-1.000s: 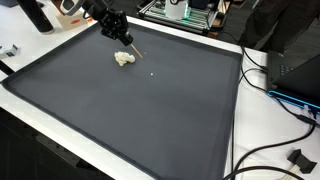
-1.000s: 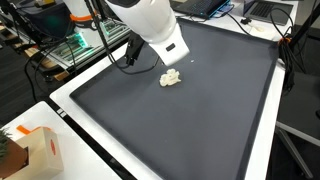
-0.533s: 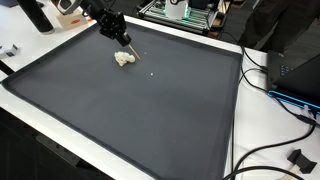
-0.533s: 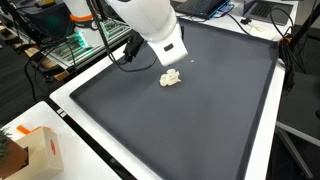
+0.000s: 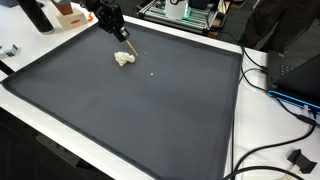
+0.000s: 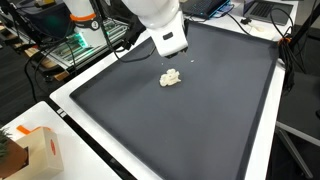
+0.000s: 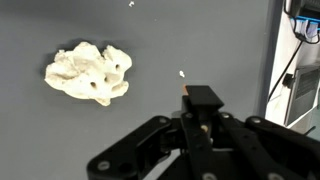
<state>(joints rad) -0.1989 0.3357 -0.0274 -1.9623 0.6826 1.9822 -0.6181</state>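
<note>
A cream, crumpled lump [image 5: 124, 59] lies on the dark grey mat [image 5: 150, 110] near its far edge; both exterior views show the lump [image 6: 171, 77]. My gripper [image 5: 121, 35] hovers just above and behind it, shut on a thin stick [image 5: 130, 45] that points down towards the mat beside the lump. In the wrist view the lump [image 7: 88, 73] sits at the upper left, and the black gripper [image 7: 200, 97] has its fingers pressed together, with an orange sliver of the stick [image 7: 184, 89] at their tip. The white gripper housing [image 6: 168, 42] hangs over the mat.
The mat lies on a white table [image 5: 240, 120]. Cables [image 5: 285, 95] trail at one side, electronics racks [image 5: 185, 12] stand behind, and a cardboard box [image 6: 40, 150] sits near a table corner. A small white speck [image 7: 180, 73] lies on the mat.
The gripper with the stick has risen and drawn back a little from the lump. The lump has not moved.
</note>
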